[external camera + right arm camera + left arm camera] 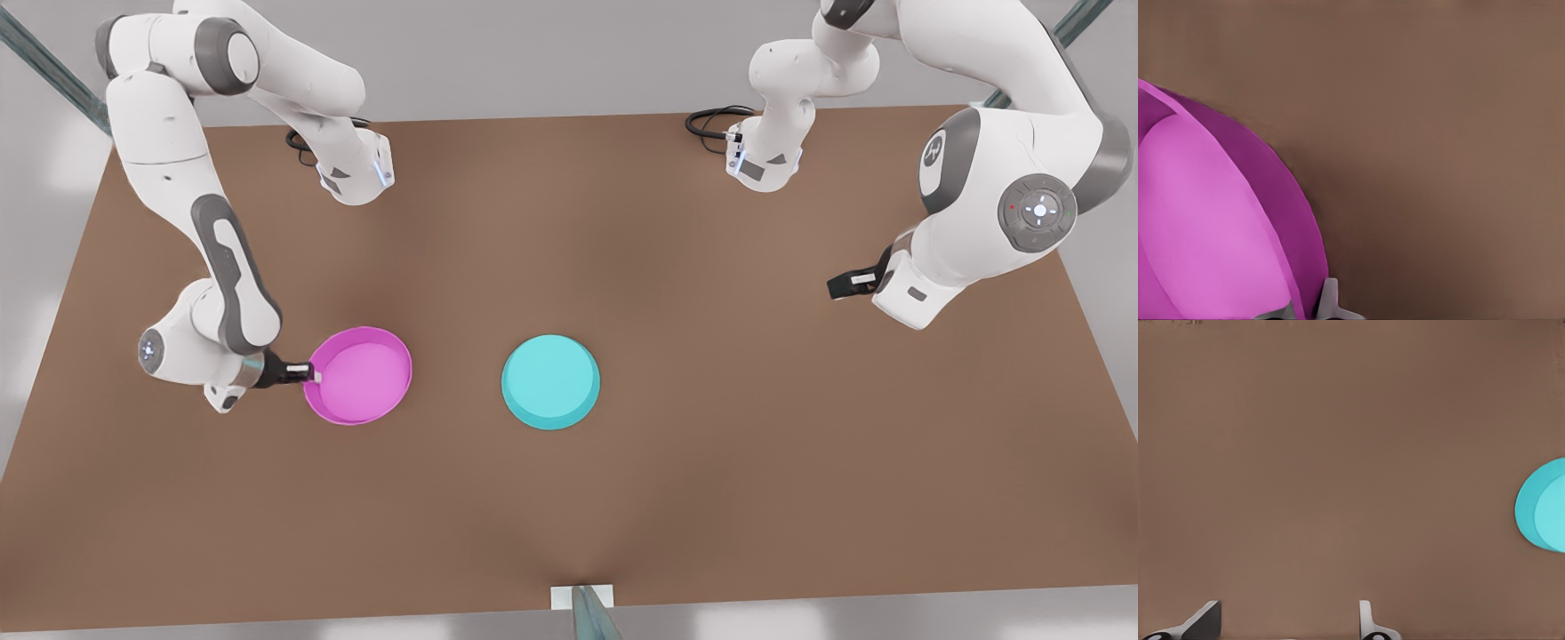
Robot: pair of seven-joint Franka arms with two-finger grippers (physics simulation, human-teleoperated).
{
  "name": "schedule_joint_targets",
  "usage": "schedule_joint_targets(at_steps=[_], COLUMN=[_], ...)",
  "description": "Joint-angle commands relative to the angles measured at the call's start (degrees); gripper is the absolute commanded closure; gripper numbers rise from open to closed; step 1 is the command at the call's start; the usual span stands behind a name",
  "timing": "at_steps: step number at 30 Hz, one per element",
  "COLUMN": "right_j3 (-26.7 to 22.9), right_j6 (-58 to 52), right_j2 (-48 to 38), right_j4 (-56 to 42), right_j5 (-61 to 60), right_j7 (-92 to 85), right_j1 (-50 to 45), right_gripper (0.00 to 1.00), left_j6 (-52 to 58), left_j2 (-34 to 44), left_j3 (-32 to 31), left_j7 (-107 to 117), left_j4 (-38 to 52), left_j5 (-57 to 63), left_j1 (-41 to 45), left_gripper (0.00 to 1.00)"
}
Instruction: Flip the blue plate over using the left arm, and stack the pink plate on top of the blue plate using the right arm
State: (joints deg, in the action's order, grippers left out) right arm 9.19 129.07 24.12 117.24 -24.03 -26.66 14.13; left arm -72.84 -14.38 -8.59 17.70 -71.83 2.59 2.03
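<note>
The pink plate (360, 373) is held open side up above the front view's left part of the table; its rim and paler inside are close up in the right wrist view (1211, 227). My right gripper (313, 372) (1313, 301) is shut on that plate's rim, on the side away from the blue plate. The blue plate (550, 380) rests near the middle with its flat base upward, and its edge reaches into the left wrist view (1545, 507). My left gripper (837, 286) (1288, 607) hangs open with nothing in it, well off toward the front view's right.
The brown table (756, 462) carries only the blue plate, the pink one held up a plate's width away. Black cables (711, 120) coil at the arm bases along the back edge. A white bracket (582, 597) sits at the middle of the front edge.
</note>
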Motion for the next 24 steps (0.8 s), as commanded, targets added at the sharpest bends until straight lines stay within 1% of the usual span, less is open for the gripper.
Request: schedule_joint_targets(at_steps=[1,4,8,12,15,17,21,24], right_j3=[2.77,2.68,2.68,2.59,2.42,2.15,1.80,1.80], right_j6=[0.13,0.48,0.74,2.41,2.41,2.59,2.41,2.24], right_j2=[0.23,1.72,5.23,5.59,6.73,7.70,8.93,9.45], right_j4=[-1.39,-5.08,-10.80,-10.98,-11.24,-11.85,-13.70,-14.58], right_j5=[-4.97,-12.44,-13.50,-13.41,-13.41,-13.32,-13.15,-13.06], right_j7=[-1.56,-1.12,6.61,17.77,25.51,26.66,26.92,27.36], right_j1=[-2.08,-10.96,-19.04,-25.11,-28.19,-30.03,-30.21,-30.47], right_gripper=[0.79,0.79,0.79,0.79,0.79,0.79,0.79,0.79], left_j6=[0.15,0.15,0.15,1.03,1.73,1.74,1.74,7.09], left_j2=[0.06,0.06,0.06,0.06,0.06,0.06,0.06,2.52], left_j3=[-0.03,-0.03,-0.03,-0.11,-0.20,-0.11,-0.11,0.94], left_j7=[-6.36,-6.36,-6.36,-6.53,-6.36,-6.27,-6.89,-7.59], left_j4=[0.98,1.07,1.07,1.07,1.07,1.07,1.07,3.18], left_j5=[0.13,0.13,0.22,0.04,-0.13,-0.04,-0.04,0.48], left_j1=[-0.01,-0.01,-0.01,-0.01,-0.01,-0.01,-0.01,-0.18], left_gripper=[0.00,0.00,0.00,0.00,0.00,0.00,0.00,0.00])
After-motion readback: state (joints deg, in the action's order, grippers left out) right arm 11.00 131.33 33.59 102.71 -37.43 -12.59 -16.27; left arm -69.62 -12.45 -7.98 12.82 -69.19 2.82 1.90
